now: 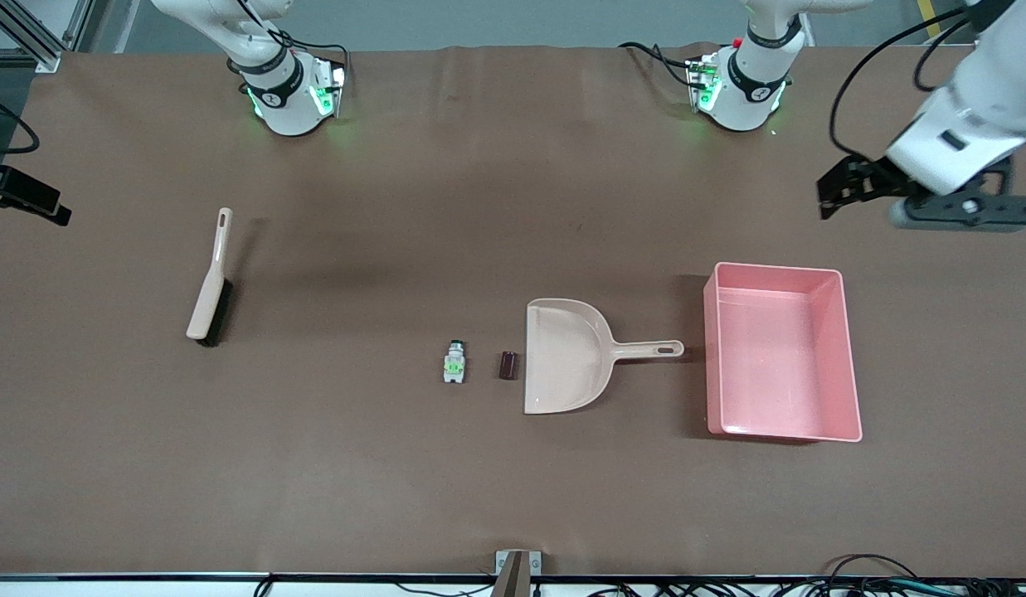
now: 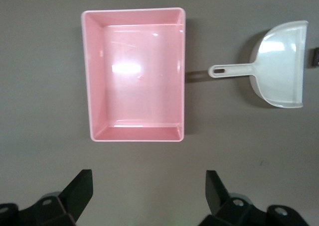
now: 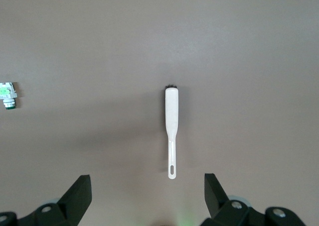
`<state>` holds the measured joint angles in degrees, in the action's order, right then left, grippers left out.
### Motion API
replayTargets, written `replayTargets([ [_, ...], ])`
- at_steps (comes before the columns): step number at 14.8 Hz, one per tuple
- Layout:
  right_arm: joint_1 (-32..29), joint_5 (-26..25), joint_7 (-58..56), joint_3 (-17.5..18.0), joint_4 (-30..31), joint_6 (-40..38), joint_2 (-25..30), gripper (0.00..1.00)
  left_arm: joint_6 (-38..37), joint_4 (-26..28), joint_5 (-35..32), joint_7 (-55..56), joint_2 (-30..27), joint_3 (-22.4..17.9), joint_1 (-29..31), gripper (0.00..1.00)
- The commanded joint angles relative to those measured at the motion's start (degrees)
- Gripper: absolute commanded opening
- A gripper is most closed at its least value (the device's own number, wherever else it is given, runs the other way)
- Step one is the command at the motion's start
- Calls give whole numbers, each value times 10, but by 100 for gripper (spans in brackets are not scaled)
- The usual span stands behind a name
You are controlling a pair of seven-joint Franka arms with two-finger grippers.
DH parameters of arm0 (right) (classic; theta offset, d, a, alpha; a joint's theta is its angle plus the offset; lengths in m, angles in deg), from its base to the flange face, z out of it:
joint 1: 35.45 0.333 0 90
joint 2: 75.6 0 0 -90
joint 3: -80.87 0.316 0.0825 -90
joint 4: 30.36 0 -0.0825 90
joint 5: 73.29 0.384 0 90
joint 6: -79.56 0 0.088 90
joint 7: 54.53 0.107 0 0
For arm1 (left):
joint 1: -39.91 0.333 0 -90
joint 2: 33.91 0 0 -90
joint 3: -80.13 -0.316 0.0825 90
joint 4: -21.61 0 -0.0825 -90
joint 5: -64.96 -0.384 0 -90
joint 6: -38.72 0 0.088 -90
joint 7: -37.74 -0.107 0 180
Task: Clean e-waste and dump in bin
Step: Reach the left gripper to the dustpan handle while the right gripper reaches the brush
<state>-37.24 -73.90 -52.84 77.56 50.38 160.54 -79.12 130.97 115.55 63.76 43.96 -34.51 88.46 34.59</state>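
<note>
Two pieces of e-waste lie on the brown table: a white-grey component with a green middle (image 1: pixel 454 362) (image 3: pixel 7 95) and a small dark block (image 1: pixel 508 365). Both sit just off the open mouth of the beige dustpan (image 1: pixel 566 355) (image 2: pixel 281 64). The pink bin (image 1: pixel 782 356) (image 2: pixel 134 76) stands empty past the dustpan's handle, toward the left arm's end. My left gripper (image 1: pixel 832 192) (image 2: pixel 148 181) hangs open over bare table beside the bin. My right gripper (image 1: pixel 40 203) (image 3: pixel 146 183) hangs open over the table's right-arm end, holding nothing.
A beige hand brush with dark bristles (image 1: pixel 211 286) (image 3: pixel 172 121) lies toward the right arm's end, its handle pointing at the robots' bases. Both arm bases (image 1: pixel 289 91) (image 1: pixel 741 83) stand on the table's edge. Cables run along the edge nearest the front camera.
</note>
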Motion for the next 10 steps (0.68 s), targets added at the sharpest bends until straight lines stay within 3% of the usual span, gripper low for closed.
replayTargets([
  [1,-22,3,-5,6,13,11,5,100,19,-17,1,-4,47,-1,-48,100],
  [4,-42,-4,-10,5,82,54,4,100,47,-17,0,-6,92,10,-87,100],
  [10,-65,-14,-12,6,287,279,-2,100,116,-15,-23,-28,169,56,-125,99],
])
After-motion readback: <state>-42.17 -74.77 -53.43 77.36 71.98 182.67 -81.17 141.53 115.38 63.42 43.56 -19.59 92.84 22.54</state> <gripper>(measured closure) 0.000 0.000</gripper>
